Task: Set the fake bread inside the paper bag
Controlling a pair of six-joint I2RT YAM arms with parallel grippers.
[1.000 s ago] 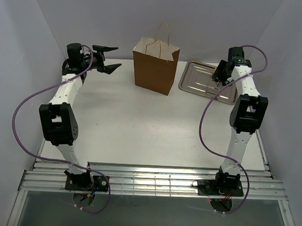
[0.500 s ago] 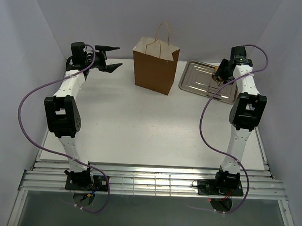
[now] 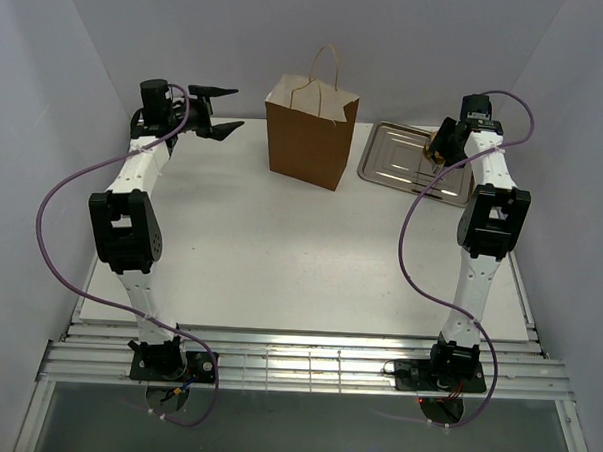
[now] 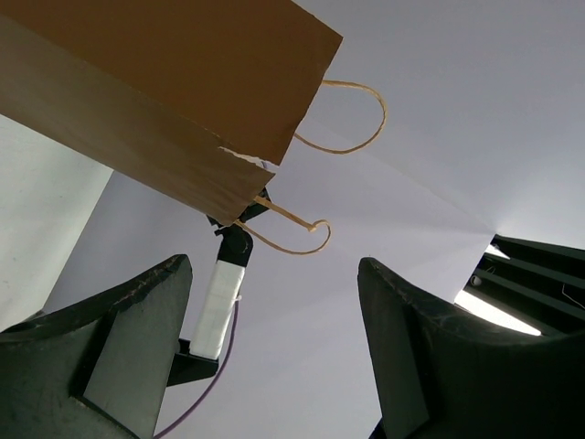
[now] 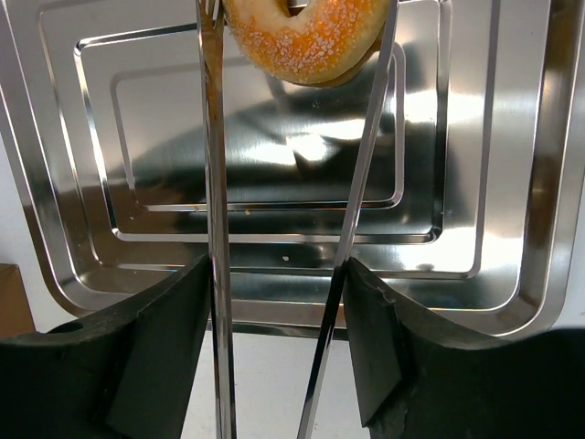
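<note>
one pastry only is showing. the paper bag (image 3: 310, 136) is standing upright, mouth open to the top, just beside the tray (image 3: 389, 162). your left gripper (image 3: 218, 110) is hanging spread near the bag's handles, holding nothing. your right gripper (image 5: 277, 293) is squeezing the tongs (image 5: 212, 229), and their tips are pinching the orange donut (image 5: 306, 32) over the tray. judgement: carry it high with an even squeeze, and clear the bag's rim before easing off.
</note>
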